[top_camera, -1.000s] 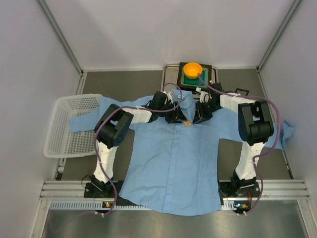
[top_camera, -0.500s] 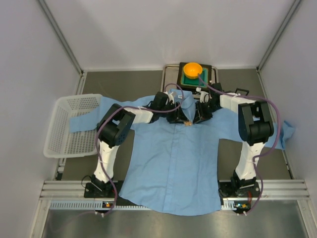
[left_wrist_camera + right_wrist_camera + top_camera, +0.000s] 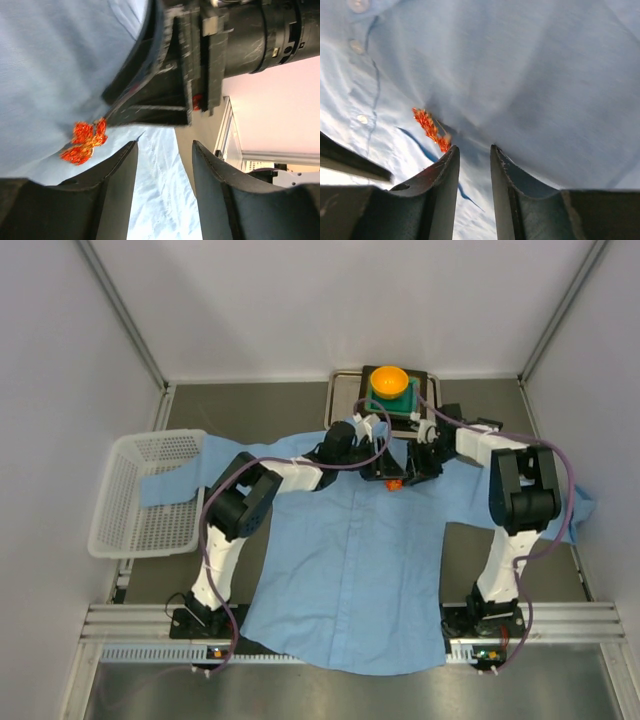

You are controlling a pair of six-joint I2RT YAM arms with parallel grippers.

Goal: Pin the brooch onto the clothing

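Note:
The light blue shirt (image 3: 350, 570) lies spread flat, collar at the far side. The tiny red-orange brooch (image 3: 395, 483) sits on the fabric just below the collar. It also shows in the left wrist view (image 3: 84, 141) and the right wrist view (image 3: 431, 129). My left gripper (image 3: 376, 468) and right gripper (image 3: 410, 470) face each other closely over it. The left gripper (image 3: 165, 147) is open and empty, with the brooch off to one side of its fingers. The right gripper (image 3: 474, 149) is narrowly open, and the brooch lies just past one fingertip (image 3: 447, 152).
An orange bowl (image 3: 389, 380) stands on a green pad on a dark tray (image 3: 425, 390) at the back, just behind the grippers. A white basket (image 3: 140, 490) sits at the left with a shirt sleeve draped into it. White walls close in on both sides.
Both grippers have shifted right and slightly farther back along the collar. The brooch now sits a little farther right, and the collar fabric has shifted with them.

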